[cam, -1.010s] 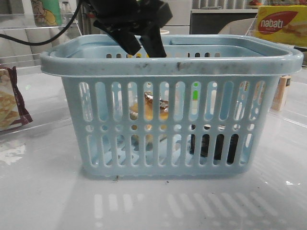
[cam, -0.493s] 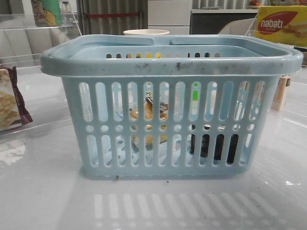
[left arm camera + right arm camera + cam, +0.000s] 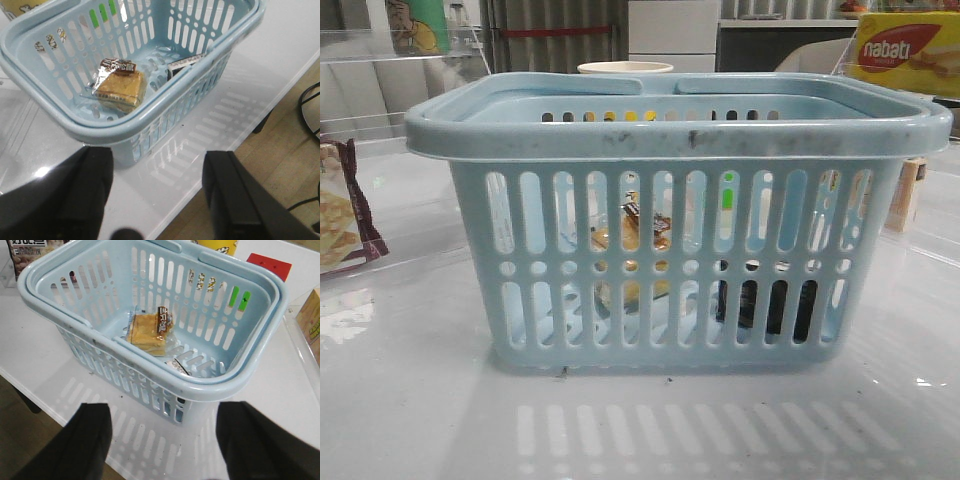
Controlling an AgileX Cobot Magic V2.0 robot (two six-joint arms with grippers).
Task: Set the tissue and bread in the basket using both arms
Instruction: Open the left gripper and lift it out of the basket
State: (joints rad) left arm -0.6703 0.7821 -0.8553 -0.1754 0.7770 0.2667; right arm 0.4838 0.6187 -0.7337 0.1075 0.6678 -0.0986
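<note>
- White glossy bench (image 3: 410, 400) carries everything and mirrors the basket's slots on its surface.
- Light-blue basket (image 3: 670, 135) sits mid-bench, slotted walls, scuffed thick rim, handles folded down along the rim.
- Left hand (image 3: 157, 192) hangs above the bench outside the basket, fingers spread wide apart, nothing between them.
- Right hand (image 3: 162, 440) is the same deal on the other side: fingers wide apart, empty, outside the basket.
- Yellow nabati box (image 3: 905, 50) sits behind the basket, off to the right in the front view.
- Maroon-edged cracker packet (image 3: 345, 205) pokes in at the left edge of the bench.
- Bread (image 3: 148, 331) lies flat on the basket floor in its clear wrap, dark label at one end.
- Tissue (image 3: 765, 305) is also inside, a black pack standing against the basket's wall, right of the bread in the front view and near it.
</note>
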